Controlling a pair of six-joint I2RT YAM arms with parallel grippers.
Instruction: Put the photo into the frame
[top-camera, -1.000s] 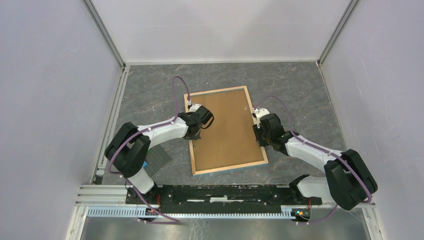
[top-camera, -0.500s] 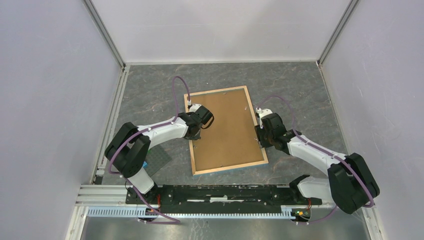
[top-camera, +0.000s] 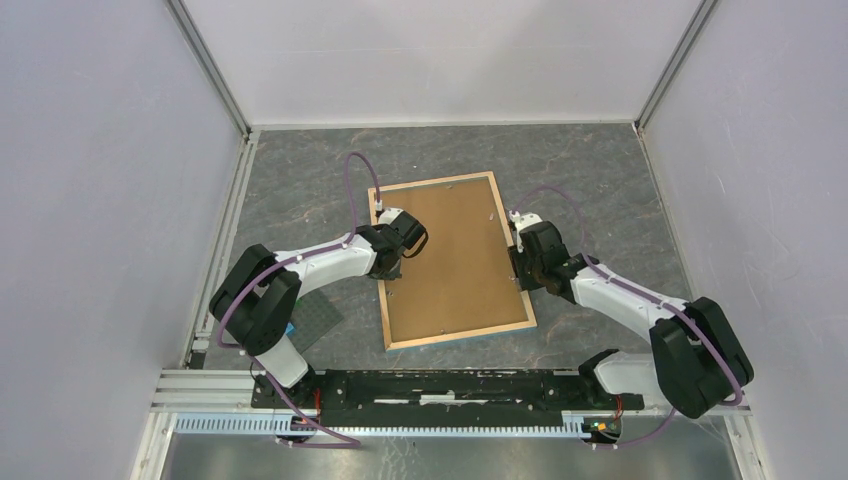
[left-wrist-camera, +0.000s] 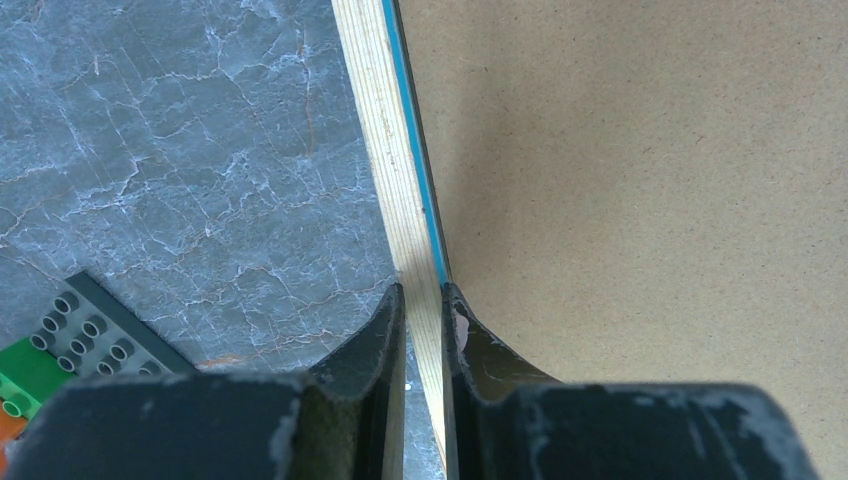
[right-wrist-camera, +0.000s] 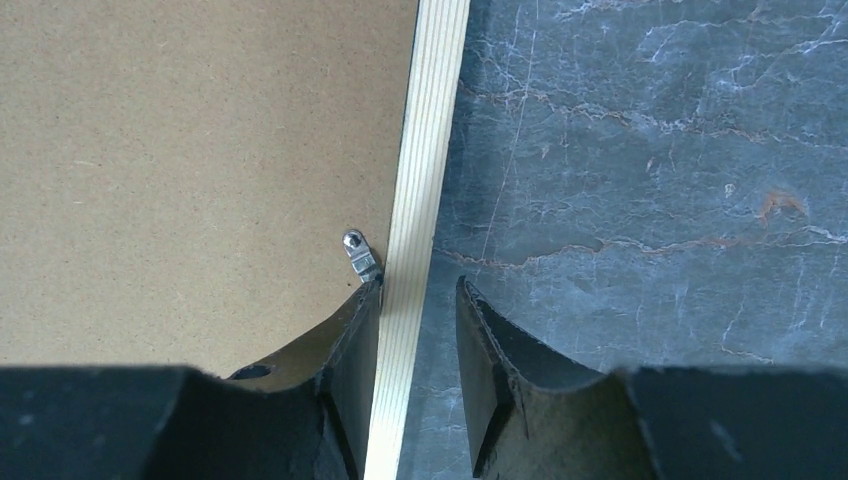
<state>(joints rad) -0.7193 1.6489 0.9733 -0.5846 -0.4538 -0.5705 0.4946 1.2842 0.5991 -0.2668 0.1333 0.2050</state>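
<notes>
The frame (top-camera: 433, 183) lies flat on the table with its light-wood back up, and a brown backing board (top-camera: 455, 255) fills its middle. My left gripper (top-camera: 391, 277) is shut on the frame's left rail (left-wrist-camera: 385, 150), which has a thin blue edge, one finger (left-wrist-camera: 385, 330) on each side. My right gripper (right-wrist-camera: 418, 290) is open astride the right rail (right-wrist-camera: 430, 130): the inner finger (right-wrist-camera: 350, 340) rests against the rail by a small metal tab (right-wrist-camera: 358, 252), and the outer finger stands off it over the table. The photo is hidden.
A dark grey studded plate (top-camera: 315, 318) lies by the left arm's base, seen with a green brick (left-wrist-camera: 25, 375) in the left wrist view. White walls close in three sides. The arms' mounting rail (top-camera: 450, 385) runs along the near edge.
My right arm has shifted slightly farther along the right rail, its jaws changing width a little. The left arm and the frame have not moved.
</notes>
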